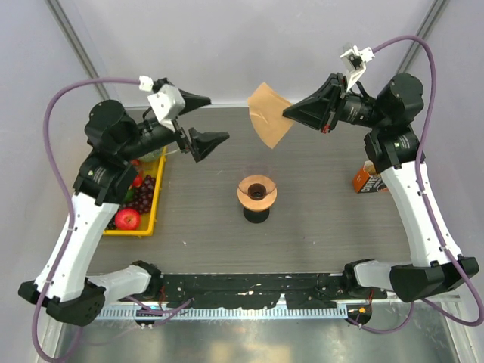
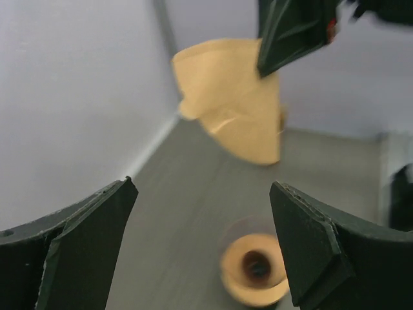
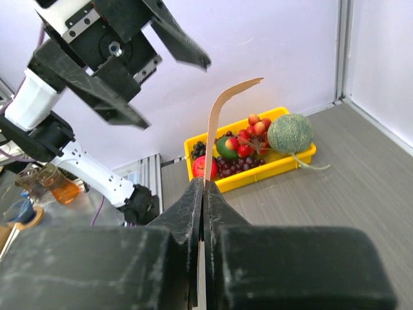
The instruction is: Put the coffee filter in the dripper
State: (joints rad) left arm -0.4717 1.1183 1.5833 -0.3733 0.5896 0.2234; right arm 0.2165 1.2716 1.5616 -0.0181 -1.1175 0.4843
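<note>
The orange-brown dripper (image 1: 257, 191) stands on a black base in the middle of the table; it also shows blurred in the left wrist view (image 2: 255, 268). My right gripper (image 1: 290, 114) is shut on the tan paper coffee filter (image 1: 268, 115), holding it in the air behind the dripper. In the right wrist view the filter (image 3: 219, 123) rises edge-on from the closed fingers (image 3: 187, 213). In the left wrist view the filter (image 2: 232, 103) hangs ahead. My left gripper (image 1: 210, 121) is open and empty, raised left of the filter, facing it.
A yellow tray (image 1: 156, 204) of fruit with a red apple (image 1: 127, 219) and grapes sits at the left; it also shows in the right wrist view (image 3: 293, 158). A small brown and white carton (image 1: 366, 180) stands at the right by the right arm.
</note>
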